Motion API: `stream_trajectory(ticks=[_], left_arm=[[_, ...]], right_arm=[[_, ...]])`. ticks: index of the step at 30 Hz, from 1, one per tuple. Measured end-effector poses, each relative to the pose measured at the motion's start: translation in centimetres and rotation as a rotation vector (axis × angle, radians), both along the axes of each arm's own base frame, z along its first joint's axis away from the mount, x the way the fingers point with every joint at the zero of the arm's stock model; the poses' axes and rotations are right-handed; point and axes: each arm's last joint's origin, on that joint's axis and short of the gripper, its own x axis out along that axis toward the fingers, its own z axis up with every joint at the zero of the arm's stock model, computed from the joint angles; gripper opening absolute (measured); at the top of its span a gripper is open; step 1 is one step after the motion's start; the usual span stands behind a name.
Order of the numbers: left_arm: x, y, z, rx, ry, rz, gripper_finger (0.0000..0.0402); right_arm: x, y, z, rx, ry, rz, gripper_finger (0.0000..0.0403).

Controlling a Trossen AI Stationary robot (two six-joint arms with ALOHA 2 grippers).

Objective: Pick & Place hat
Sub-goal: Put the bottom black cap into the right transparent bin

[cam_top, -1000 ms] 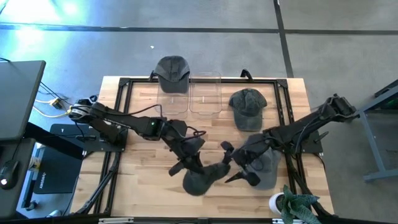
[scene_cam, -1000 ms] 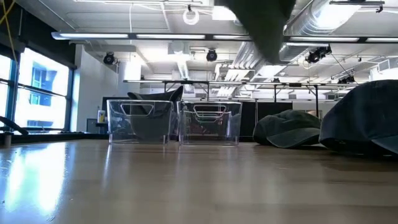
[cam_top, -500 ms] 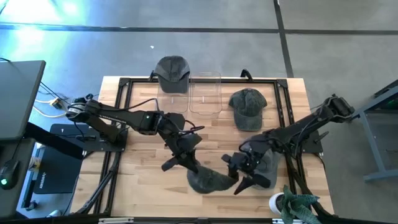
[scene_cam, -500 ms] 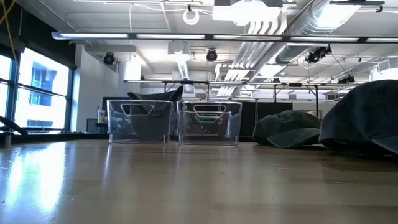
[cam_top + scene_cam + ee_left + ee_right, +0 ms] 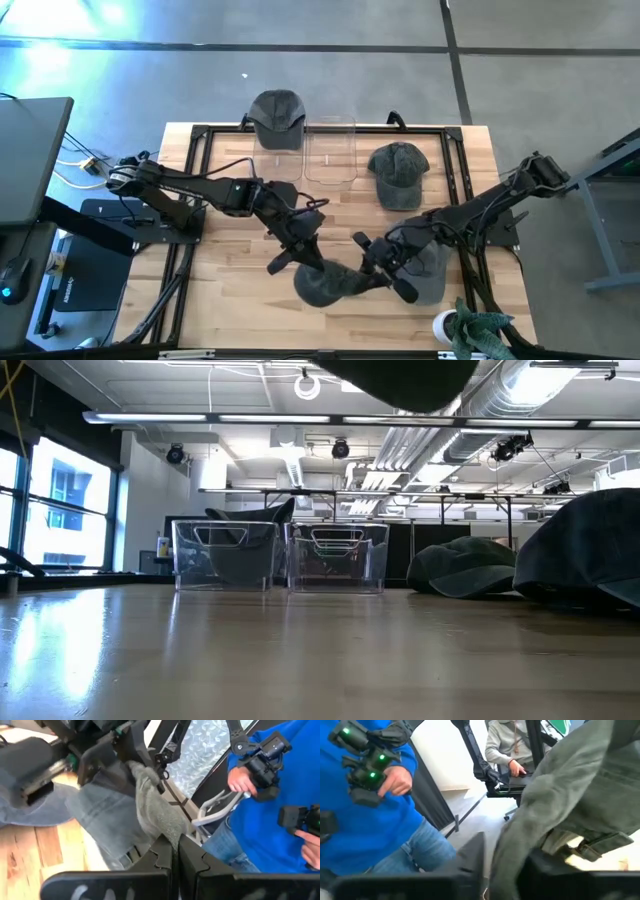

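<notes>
A dark grey hat (image 5: 330, 285) hangs above the table's near middle, between my two grippers. It shows at the top of the low view (image 5: 400, 375) with nothing under it. My left gripper (image 5: 303, 262) is shut on the hat's left side. My right gripper (image 5: 375, 272) has closed on its right side. In the left wrist view the hat's cloth (image 5: 155, 815) runs from my own fingers to the other gripper. In the right wrist view the cloth (image 5: 560, 780) fills the space above my fingers. My left gripper pinches a fold of the hat's cloth (image 5: 172, 834) between its two shut fingers. It comes nearly level from the table's left. The hat is lifted clear of the table. My right gripper has the hat's cloth near its rim (image 5: 512, 845) between its two fingers. It comes nearly level from the table's right. The hat stretches away from it toward the other gripper.
A second hat (image 5: 432, 272) lies on the table under my right arm, and a third hat (image 5: 399, 175) at the far right. Two clear bins (image 5: 330, 152) stand at the far edge; the left one holds a hat (image 5: 278, 115). A person in blue (image 5: 280, 810) stands beyond the table.
My right gripper has rolled and shut its wide-open fingers on the hat's right side. The hat, which hung down from my left gripper, now stretches between both grippers, still clear of the table.
</notes>
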Motion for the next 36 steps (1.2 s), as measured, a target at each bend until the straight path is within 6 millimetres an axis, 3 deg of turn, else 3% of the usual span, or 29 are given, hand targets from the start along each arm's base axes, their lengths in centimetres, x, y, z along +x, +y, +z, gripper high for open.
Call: stream_trajectory(ticks=[2,5,10,15,19,28,32,36], left_arm=[[0.0,0.0,0.0,0.003,0.001,0.008,0.0002],[0.1,0.3,-0.1,0.002,0.003,0.01,0.0025],[0.8,1.3,-0.8,-0.031,0.048,-0.002,0.0116],[2.4,-0.1,-2.2,-0.04,0.022,-0.077,0.0199],[4.6,-0.8,-4.0,-0.042,-0.031,-0.07,0.0234],[6.8,-1.9,-6.4,-0.263,0.029,-0.329,0.0249],[6.6,-2.4,-5.8,-0.309,0.024,-0.423,0.0231],[5.6,-3.1,-4.5,-0.331,0.024,-0.471,0.0185]], right_arm=[[0.0,0.0,0.0,0.016,0.013,0.0,0.0015],[0.0,0.0,0.0,0.075,0.058,-0.004,0.0019],[-0.1,0.2,0.0,0.107,0.082,0.018,0.0006],[-0.1,0.2,0.3,0.143,0.08,0.029,0.0004],[-0.1,0.2,0.3,0.153,0.084,0.027,0.0004],[-0.1,0.2,0.4,0.168,0.088,0.02,0.0003],[-0.1,0.2,0.4,0.205,0.121,0.025,0.0004],[-0.2,0.3,0.4,0.246,0.161,0.066,0.0004]])
